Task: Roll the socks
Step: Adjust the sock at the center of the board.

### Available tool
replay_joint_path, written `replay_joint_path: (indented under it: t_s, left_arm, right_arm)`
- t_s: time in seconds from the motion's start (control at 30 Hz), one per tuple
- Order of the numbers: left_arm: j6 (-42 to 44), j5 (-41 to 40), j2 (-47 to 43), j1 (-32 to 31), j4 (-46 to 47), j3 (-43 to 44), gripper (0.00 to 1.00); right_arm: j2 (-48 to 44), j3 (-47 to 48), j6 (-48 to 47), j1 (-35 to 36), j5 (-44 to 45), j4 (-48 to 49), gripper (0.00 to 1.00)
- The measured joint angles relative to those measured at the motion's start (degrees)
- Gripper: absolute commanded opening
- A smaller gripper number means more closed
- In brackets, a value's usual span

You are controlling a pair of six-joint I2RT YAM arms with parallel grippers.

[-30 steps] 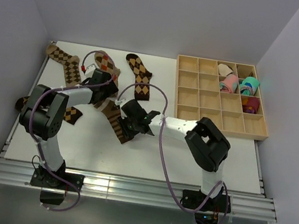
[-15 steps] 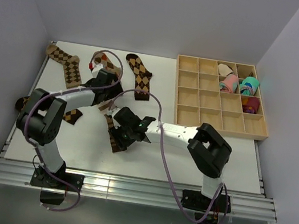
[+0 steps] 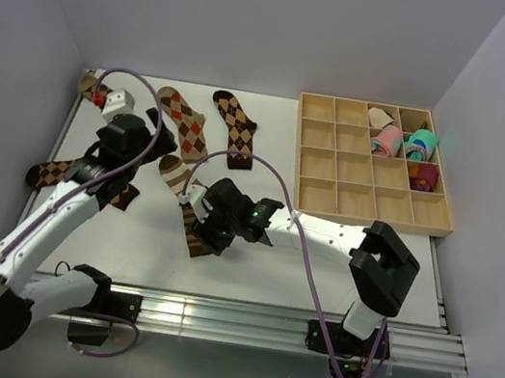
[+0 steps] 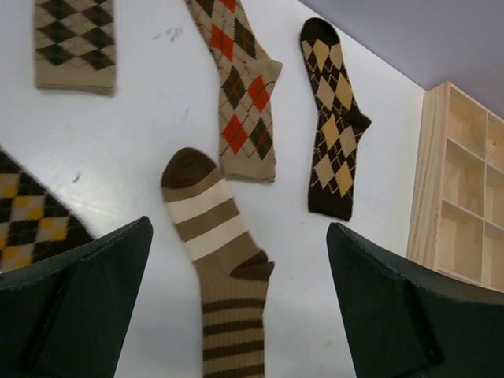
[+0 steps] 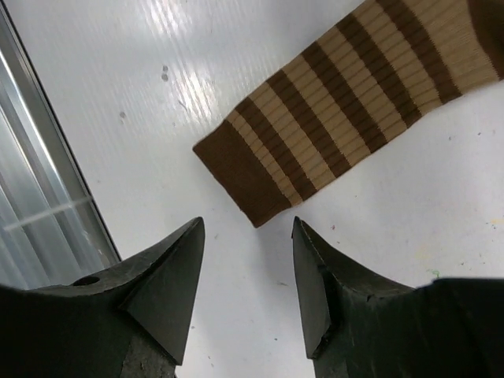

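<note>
Right jaws just beside striped sock (image 5: 354, 110)

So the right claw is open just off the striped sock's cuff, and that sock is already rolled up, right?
No: the striped sock lies flat and unrolled, as the right wrist view shows. The right claw is indeed open just off its cuff.
</note>
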Motion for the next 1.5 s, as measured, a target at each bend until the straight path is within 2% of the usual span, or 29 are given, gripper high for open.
replay_joint_path:
  t_s: [0.2,0.43,0.83,1.07,1.2,1.37,1.5]
  left_arm:
    - [2.43,-1.27,-12.9,0.35,-7.23,-4.9,0.99]
    - [4.42,-2.73,-22.67,0.35,-9.07,-9.99,1.0]
    - [5.9,-2.73,-20.87,1.01,-9.38,-10.16,0.99]
    - [6.25,-1.25,-20.85,2.47,-9.35,-10.25,1.0]
    - [6.6,-0.39,-20.55,2.93,-9.35,-10.25,0.99]
    - [7.1,1.07,-20.28,3.02,-9.31,-10.25,1.0]
    - [7.65,1.99,-19.93,3.04,-9.33,-10.25,0.99]
  right_arm:
    - [1.88,0.02,-3.98,0.5,-0.22,-1.68,0.54]
    - [7.28,4.39,-5.03,1.09,-0.52,-1.68,0.53]
    - [17.59,10.8,-4.94,-2.14,1.49,1.36,0.52]
    - [20.37,14.49,-4.28,-5.44,1.99,2.21,0.53]
    - [19.19,13.27,-4.31,-7.04,2.51,2.51,0.54]
    - [9.57,3.93,-4.33,-7.17,1.46,2.67,0.55]
    - [3.78,0.2,-4.59,-6.62,1.11,3.63,0.55]
